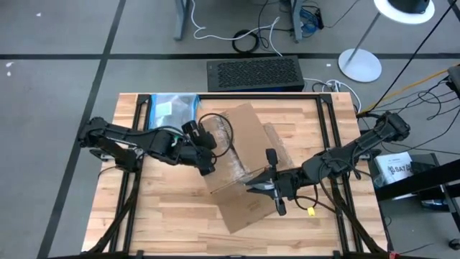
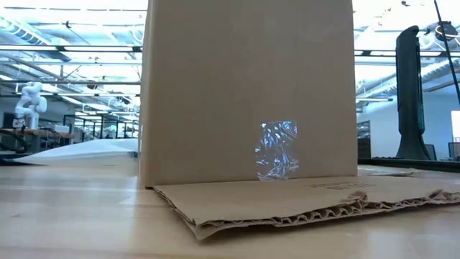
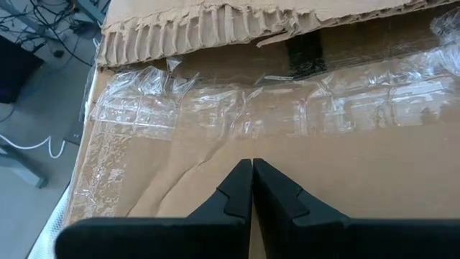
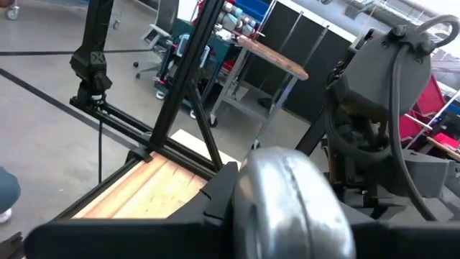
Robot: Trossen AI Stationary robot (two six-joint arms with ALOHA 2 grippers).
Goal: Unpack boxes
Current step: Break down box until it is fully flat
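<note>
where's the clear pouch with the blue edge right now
In the high view the pouch lies at the table's far left corner, just behind the left arm and beside the box, with the black grille unit on the floor beyond it.

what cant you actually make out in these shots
- Inside of the cardboard box: no view looks in; in the low view its wall fills the middle of the frame.
- What the right gripper holds: in the right wrist view a shiny rounded object sits blurred between its fingers.
- Small dark print on the box: too small in the high view.
</note>
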